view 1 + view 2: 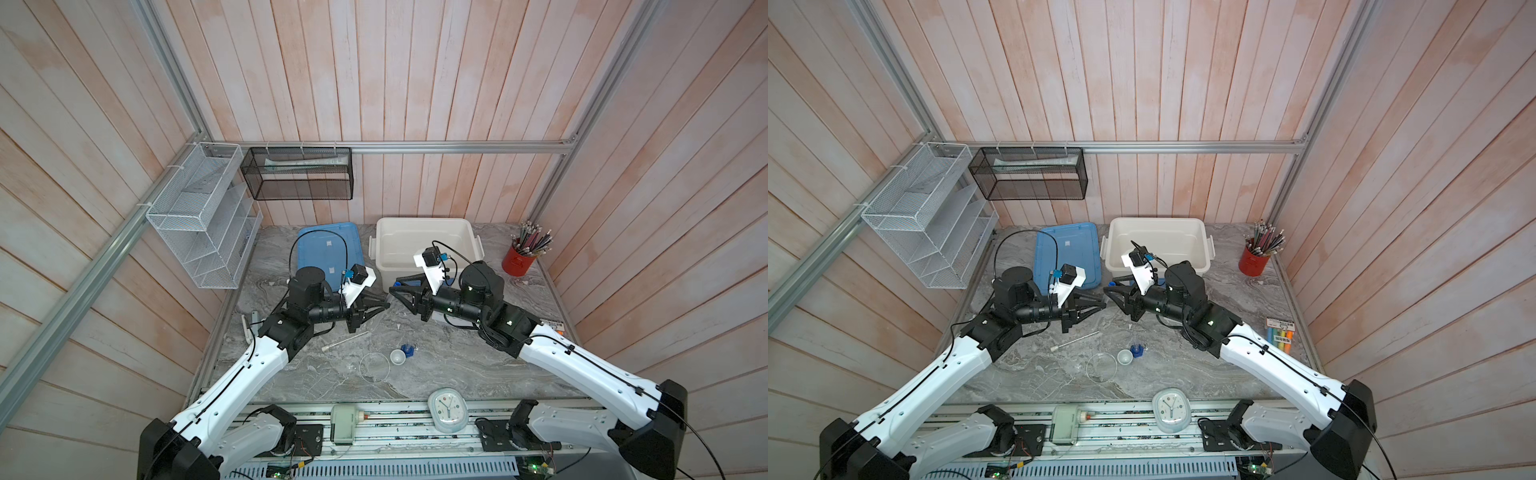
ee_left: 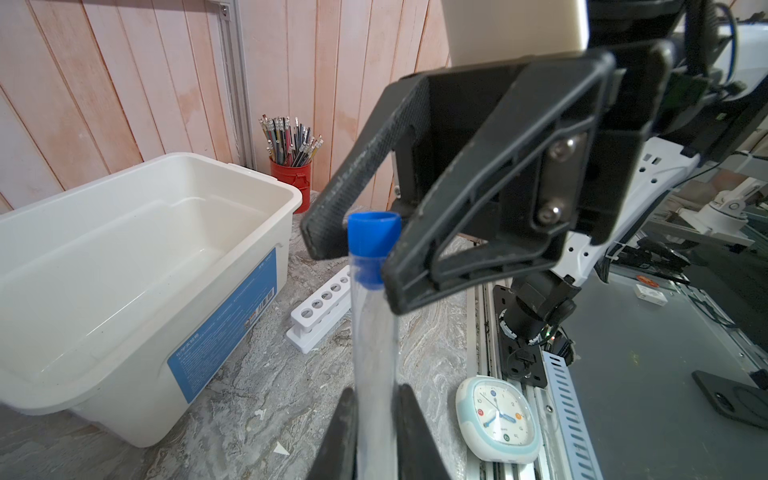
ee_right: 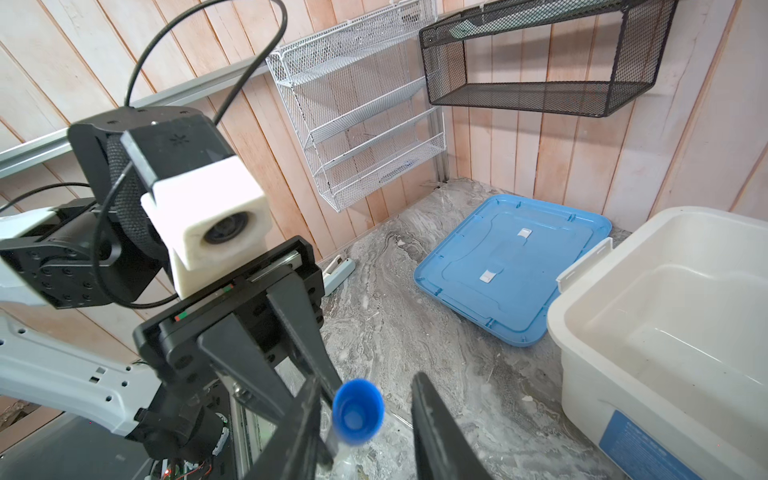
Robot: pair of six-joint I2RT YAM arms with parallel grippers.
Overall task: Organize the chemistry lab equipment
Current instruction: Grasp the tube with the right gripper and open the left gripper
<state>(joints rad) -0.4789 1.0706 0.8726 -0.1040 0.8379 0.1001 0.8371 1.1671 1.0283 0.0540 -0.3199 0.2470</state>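
Closest to the lens, in the left wrist view, the blue-capped test tube point(image 2: 374, 332) rises from the left fingers point(image 2: 415, 432), which are clamped on its clear body low down. We hold it in the air just off the front of the white tub point(image 2: 249, 176). Our right fingers point(image 2: 411, 266) stand half-wide either side of the blue cap point(image 3: 357, 411). The right wrist view shows a gap beside one, so they grip nothing yet.

We read this as a hand-over, or perhaps a cap pull; we cannot tell which. Either way we should centre the cap, pinch squarely, and free the left grip only once the right is firm, since a smooth tube may slip.

Below the left fingers, the tube's foot is cut off. In both top views little of it shows, and the white rack point(image 2: 320, 307), lying just before the tub, sits mostly under the right arm point(image 1: 478, 286). Farther before the tub lie the white-capped tube point(image 1: 345, 341), small bowl point(image 1: 397, 356), round glass vessel point(image 1: 374, 367) and blue-based cylinder point(image 1: 408, 350), whose clear wall barely shows.
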